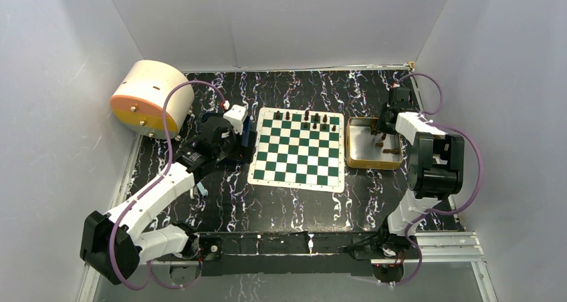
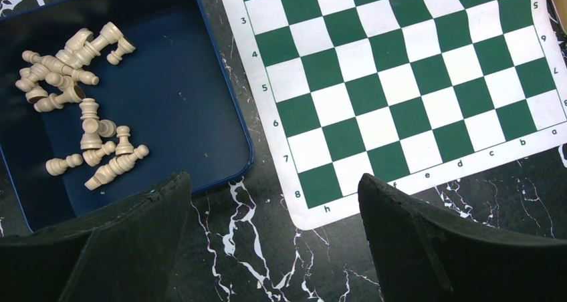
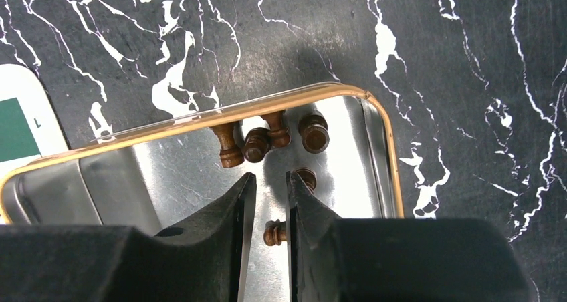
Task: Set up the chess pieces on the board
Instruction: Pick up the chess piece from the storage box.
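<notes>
The green and white board (image 1: 297, 156) lies mid-table, with several dark chess pieces (image 1: 306, 119) standing on its far rows. My right gripper (image 3: 266, 178) is down inside the gold tin (image 3: 200, 120), its jaws a narrow gap apart with nothing clamped. A brown piece (image 3: 273, 233) lies on the tin floor, poking out from under the right finger into the gap. More brown pieces (image 3: 257, 143) lie just beyond the fingertips. My left gripper (image 2: 274, 242) hangs wide open over the bare table, between the board's corner (image 2: 321, 202) and a blue tray (image 2: 174, 81).
The blue tray holds several cream chess pieces (image 2: 80, 101) lying in a heap. A round cream and orange drum (image 1: 150, 98) sits at the far left. White walls close in the table on three sides.
</notes>
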Motion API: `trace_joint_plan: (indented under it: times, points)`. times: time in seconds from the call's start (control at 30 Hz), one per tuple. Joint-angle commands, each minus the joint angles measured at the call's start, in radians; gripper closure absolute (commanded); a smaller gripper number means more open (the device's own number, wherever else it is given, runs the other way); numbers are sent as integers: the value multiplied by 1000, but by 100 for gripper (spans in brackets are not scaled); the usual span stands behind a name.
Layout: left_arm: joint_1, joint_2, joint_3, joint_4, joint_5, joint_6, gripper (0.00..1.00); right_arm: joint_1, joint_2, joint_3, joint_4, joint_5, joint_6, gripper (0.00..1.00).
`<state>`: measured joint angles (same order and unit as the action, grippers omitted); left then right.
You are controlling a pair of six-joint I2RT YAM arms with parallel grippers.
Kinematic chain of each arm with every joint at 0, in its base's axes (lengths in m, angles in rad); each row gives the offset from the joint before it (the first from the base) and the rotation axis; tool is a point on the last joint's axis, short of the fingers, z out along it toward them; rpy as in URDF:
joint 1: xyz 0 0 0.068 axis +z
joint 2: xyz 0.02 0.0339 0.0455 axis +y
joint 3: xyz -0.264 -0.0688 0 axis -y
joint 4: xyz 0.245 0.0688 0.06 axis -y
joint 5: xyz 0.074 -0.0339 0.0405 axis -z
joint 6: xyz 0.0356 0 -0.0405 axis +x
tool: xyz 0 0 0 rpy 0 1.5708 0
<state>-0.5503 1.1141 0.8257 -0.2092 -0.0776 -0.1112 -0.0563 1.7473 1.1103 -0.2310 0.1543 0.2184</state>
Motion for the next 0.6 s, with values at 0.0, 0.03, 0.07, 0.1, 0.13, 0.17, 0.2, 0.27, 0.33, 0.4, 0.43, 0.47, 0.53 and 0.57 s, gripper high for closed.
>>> trace_joint_plan:
  times: [0.0, 0.03, 0.07, 0.1, 0.13, 0.17, 0.2, 0.27, 0.33, 0.4, 0.43, 0.47, 0.53, 0.57]
  points:
    - [-2, -37, -6, 22, 0, 8, 9, 3, -29, 58, 33, 11, -16, 67]
    - [-2, -37, -5, 22, -2, 9, 8, 3, -25, 62, 36, 10, -16, 66]
    - [-1, -37, -4, 21, -4, 11, 9, 3, -20, 65, 36, 10, -16, 66]
    - [-1, -36, -4, 22, -7, 11, 8, 3, -15, 68, 36, 11, -16, 66]
    - [-1, -36, -2, 22, -8, 13, 9, 3, -9, 72, 37, 11, -17, 66]
    - [-1, -37, -2, 21, -9, 14, 9, 3, -4, 76, 37, 11, -17, 66]
    - [-1, -38, -2, 20, -11, 15, 8, 3, 2, 80, 35, 10, -17, 66]
    - [-1, -42, -4, 20, -13, 15, 8, 3, 12, 89, 33, 5, -17, 67]
    - [-1, -43, -4, 19, -15, 15, 9, 3, 22, 96, 33, -5, -16, 67]
    - [0, -43, -4, 21, -17, 14, 9, 4, 35, 105, 29, -6, -15, 67]
    - [-1, -42, -4, 23, -16, 15, 9, 3, 41, 111, 23, -6, -15, 67]
    - [0, -42, -2, 24, -15, 14, 8, 4, 47, 120, 17, -6, -14, 68]
    - [-1, -41, -2, 22, -13, 15, 9, 3, 55, 126, 8, -6, -14, 68]
    - [0, -43, -2, 22, -13, 15, 8, 3, 58, 125, 7, -6, -14, 68]
